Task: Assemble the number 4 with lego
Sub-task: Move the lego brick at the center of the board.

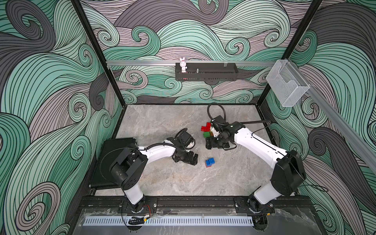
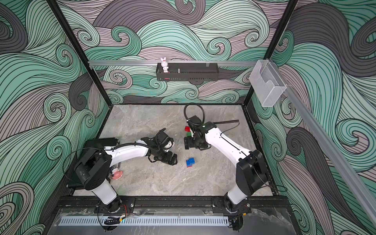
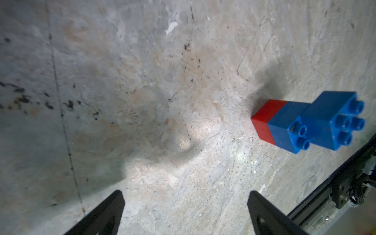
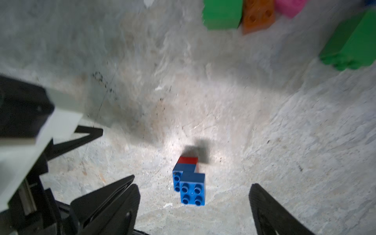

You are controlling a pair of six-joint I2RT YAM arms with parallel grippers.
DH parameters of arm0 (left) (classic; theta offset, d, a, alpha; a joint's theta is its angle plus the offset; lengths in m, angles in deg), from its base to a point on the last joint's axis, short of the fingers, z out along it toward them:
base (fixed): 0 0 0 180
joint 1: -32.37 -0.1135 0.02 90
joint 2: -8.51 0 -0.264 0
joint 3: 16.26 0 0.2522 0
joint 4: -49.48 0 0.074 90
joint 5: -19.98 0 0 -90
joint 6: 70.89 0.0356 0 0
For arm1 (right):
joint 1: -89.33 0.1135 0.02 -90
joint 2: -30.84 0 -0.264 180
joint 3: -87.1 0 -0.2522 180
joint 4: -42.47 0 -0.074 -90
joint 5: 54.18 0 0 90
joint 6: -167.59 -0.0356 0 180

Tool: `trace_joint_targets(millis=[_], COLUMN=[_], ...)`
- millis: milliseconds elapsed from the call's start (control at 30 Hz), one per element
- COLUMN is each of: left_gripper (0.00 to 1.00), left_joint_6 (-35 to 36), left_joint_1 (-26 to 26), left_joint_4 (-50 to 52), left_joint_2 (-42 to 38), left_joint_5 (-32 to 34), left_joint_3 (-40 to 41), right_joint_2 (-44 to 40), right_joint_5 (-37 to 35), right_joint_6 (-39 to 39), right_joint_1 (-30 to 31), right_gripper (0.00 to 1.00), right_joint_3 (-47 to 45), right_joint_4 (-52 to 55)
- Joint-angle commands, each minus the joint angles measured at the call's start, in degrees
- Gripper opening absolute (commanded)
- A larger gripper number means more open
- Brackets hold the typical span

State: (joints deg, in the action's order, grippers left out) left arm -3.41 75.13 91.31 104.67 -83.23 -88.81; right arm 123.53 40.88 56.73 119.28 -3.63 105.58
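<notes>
stepped blue stack [image 4: 192, 191] on a red base, ahead of right gripper [image 4: 193, 184], wide open, empty; left gripper [image 3: 185, 193] likewise.

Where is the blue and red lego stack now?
In both top views the blue and red stack stands free on the table, just right of the left gripper and nearer the front than the right gripper.

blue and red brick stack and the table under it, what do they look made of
Blue and red brick stack: most likely hard moulded plastic, smooth with a faint sheen; flat saturated colour, crisp edges and hollow round studs suggest it. Table: stone-look surface, matte, grey-beige veining with dark specks and scuffs; real stone or printed laminate, the look cannot settle.
</notes>
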Motion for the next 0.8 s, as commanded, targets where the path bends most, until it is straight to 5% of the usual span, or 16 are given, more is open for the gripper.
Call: trace_joint_targets(millis=[0,200,433,767], left_gripper=[0.99,0.99,0.98,0.99], left_joint_6=[-0.91,-2.17,-2.67,-2.58], left_joint_1=[-0.40,-0.57,-1.37,-1.72], left_joint_4=[-0.57,-0.38,0.14,0.14], left_joint_2=[-2.29,-4.40,-4.02,-2.74], left_joint_5=[4.02,9.46,10.31,9.35], left_joint_3=[-0.84,-1.42,-1.56,-1.86], right_joint_2=[7.44,22.43,36.49,46.73], right_joint_5=[1.75,5.16,1.83,4.05], right_joint_6=[6.89,11.09,14.04,17.14], right_joint_1=[-4.50,-11.62,-13.94,-10.80], right_gripper=[0.87,0.79,0.53,0.54], right_joint_3=[4.45,18.58,32.56,45.08], right_joint_4=[-5.84,-4.00,0.95,7.13])
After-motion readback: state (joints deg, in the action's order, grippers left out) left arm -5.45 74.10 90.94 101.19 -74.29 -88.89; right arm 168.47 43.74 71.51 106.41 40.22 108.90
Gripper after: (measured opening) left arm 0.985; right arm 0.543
